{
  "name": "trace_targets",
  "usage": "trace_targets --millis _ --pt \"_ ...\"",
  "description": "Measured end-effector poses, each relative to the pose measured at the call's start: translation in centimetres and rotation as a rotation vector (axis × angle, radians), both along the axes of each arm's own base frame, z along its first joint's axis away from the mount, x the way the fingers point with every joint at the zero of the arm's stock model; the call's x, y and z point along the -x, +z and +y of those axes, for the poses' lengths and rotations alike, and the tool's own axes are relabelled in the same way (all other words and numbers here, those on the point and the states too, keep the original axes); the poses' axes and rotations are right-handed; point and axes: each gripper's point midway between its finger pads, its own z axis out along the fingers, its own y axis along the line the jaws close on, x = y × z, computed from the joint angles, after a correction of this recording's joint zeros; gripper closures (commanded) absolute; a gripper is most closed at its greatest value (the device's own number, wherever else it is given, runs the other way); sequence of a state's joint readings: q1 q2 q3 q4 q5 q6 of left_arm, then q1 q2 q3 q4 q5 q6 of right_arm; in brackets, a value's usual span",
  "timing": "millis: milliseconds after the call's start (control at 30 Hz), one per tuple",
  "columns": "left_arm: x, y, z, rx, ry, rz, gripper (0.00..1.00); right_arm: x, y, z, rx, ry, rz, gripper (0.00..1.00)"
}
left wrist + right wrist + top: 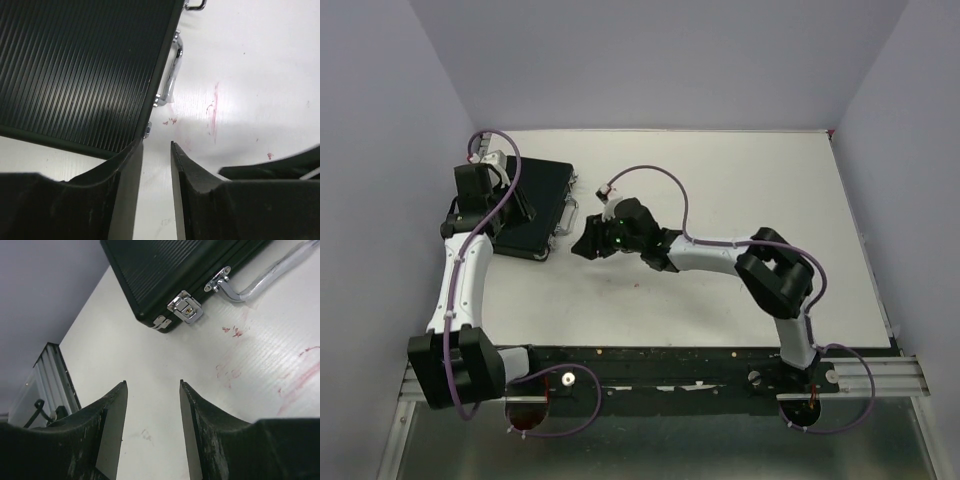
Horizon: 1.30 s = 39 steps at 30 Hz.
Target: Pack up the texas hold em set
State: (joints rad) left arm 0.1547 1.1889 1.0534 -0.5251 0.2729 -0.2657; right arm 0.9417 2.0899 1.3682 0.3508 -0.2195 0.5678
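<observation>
The closed black case point(525, 205) of the texas hold em set lies flat on the white table point(720, 190). The left gripper point(156, 145) has its jaws a narrow gap apart with nothing between them. The case's ribbed lid spreads ahead and to its left, and the chrome handle point(172, 75) is just ahead. The right gripper point(152, 384) also stands parted and empty over bare table. The case's corner and silver latch point(186, 307) are ahead of its tips, apart from them.
</observation>
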Motion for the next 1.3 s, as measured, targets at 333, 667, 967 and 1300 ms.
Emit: trace_targets --millis 333,667,967,1300 --pt "-1.2 -6.1 0.4 -0.04 -0.007 0.235 0.64 -0.9 3.4 -6.8 -0.001 -0.14 -0.054 0.46" --pt "-1.2 -11.3 0.6 -0.047 -0.031 0.435 0.66 -0.1 1.8 -8.8 0.037 -0.162 -0.034 0.46" --pt "-1.1 -10.8 0.4 -0.074 -0.045 0.424 0.67 -0.1 2.6 -9.9 0.033 -0.188 -0.047 0.46" --pt "-0.7 -7.6 0.0 -0.116 -0.043 0.303 0.66 -0.1 2.6 -10.8 0.038 -0.207 -0.05 0.46"
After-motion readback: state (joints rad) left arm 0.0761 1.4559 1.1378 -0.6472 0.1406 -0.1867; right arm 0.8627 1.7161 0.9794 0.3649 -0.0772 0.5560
